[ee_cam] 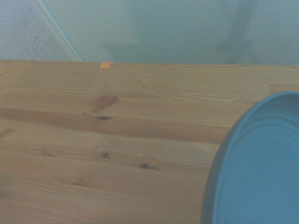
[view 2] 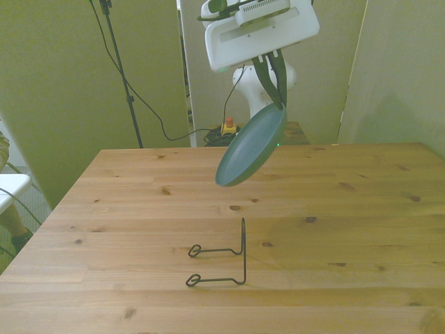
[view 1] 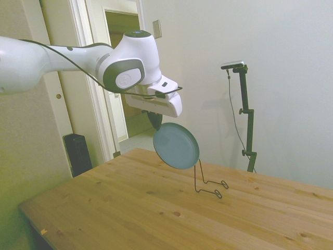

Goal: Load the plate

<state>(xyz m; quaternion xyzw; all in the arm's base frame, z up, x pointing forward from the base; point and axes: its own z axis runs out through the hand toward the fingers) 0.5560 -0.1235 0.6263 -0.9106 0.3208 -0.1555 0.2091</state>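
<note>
The teal-green plate hangs tilted in the air above the wooden table, held by its upper rim. My gripper is shut on that rim, its dark fingers pinching the plate's top edge. In the wrist view part of the plate shows close by, over the table boards. A thin black wire rack stands on the table below the plate, a little nearer the front camera, with one upright loop and two flat feet.
The wooden table is bare apart from the wire rack. A small orange tag sits at the table's edge in the wrist view. A dark box stands on the floor beyond the table, by a doorway.
</note>
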